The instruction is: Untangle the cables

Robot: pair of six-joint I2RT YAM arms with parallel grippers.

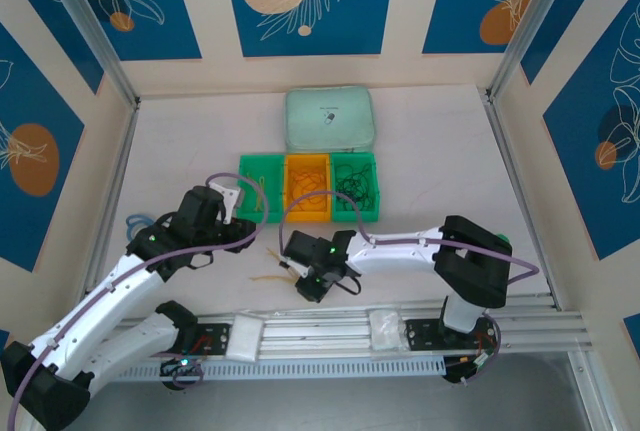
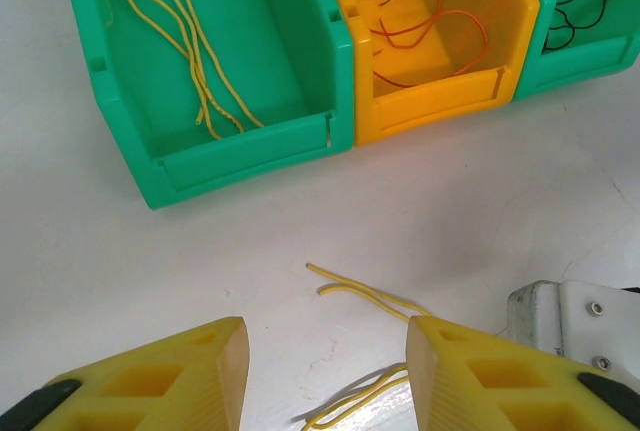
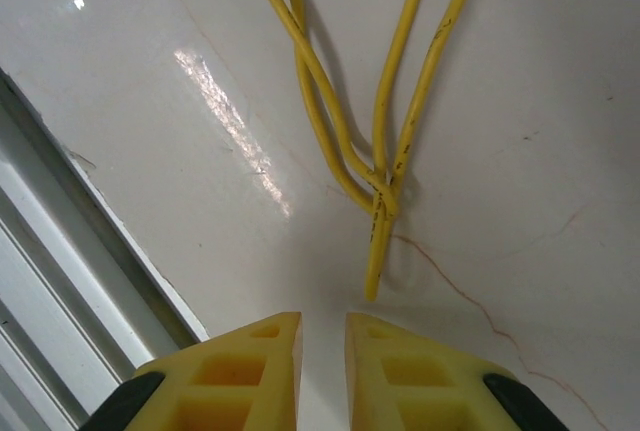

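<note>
Loose yellow cables (image 1: pixel 268 277) lie on the white table between my two grippers. My left gripper (image 2: pixel 325 351) hovers over them, open, with nothing between its yellow fingers (image 2: pixel 205 376); two cable ends (image 2: pixel 365 293) lie just ahead and a loop (image 2: pixel 350 403) below. In the top view the left gripper (image 1: pixel 243 234) sits in front of the bins. My right gripper (image 3: pixel 323 336) has a narrow empty gap, just short of the cable tip where several yellow strands twist together (image 3: pixel 385 196). From above, the right gripper (image 1: pixel 292 269) points left at the cables.
A green bin (image 2: pixel 320 71) holds yellow cables (image 2: pixel 200 61), an orange bin (image 2: pixel 505 61) holds orange-red cables (image 2: pixel 420 11), and a second green bin (image 2: pixel 590 56) holds black ones (image 2: pixel 575 1). A pale green pouch (image 1: pixel 330 119) lies behind them. A metal rail (image 1: pixel 330 336) runs along the near edge.
</note>
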